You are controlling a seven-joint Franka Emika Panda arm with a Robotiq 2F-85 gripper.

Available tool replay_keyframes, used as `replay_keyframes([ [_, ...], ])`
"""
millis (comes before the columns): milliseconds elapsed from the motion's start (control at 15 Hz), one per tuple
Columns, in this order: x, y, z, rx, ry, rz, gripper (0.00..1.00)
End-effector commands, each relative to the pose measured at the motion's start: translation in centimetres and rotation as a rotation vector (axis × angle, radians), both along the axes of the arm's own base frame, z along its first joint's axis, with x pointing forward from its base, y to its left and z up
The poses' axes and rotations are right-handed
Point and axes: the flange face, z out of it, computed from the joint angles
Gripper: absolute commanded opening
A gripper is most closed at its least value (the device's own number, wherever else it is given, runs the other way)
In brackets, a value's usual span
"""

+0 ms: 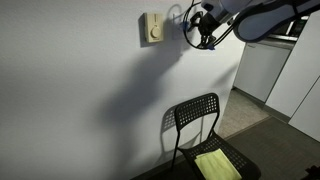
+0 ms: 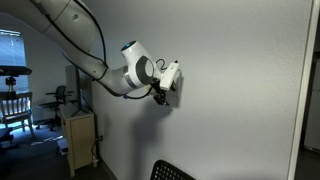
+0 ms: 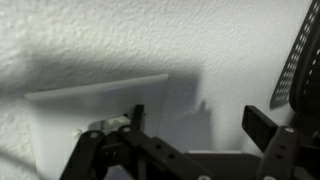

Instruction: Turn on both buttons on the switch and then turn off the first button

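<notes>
In the wrist view a white square plate (image 3: 85, 120), apparently the switch, sits on the textured wall at the left. It lies in shadow and I cannot make out its two buttons. My gripper (image 3: 200, 115) is open, its fingers spread wide. The left finger overlaps the plate's right edge and the right finger is over bare wall. In both exterior views the gripper (image 1: 203, 33) (image 2: 167, 87) is close against the wall and hides the switch.
A cream-beige box with a round dial (image 1: 152, 29) is on the wall beside the gripper. A black mesh chair (image 1: 205, 125) stands below, with a yellow-green cloth (image 1: 217, 165) on its seat. A wooden cabinet (image 2: 80, 140) stands by the wall.
</notes>
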Motion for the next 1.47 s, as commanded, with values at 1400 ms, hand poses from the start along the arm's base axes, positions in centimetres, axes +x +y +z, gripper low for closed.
replay_keyframes([
  [1400, -0.5, 2.2, -0.7, -0.025, -0.03, 0.006, 1.0],
])
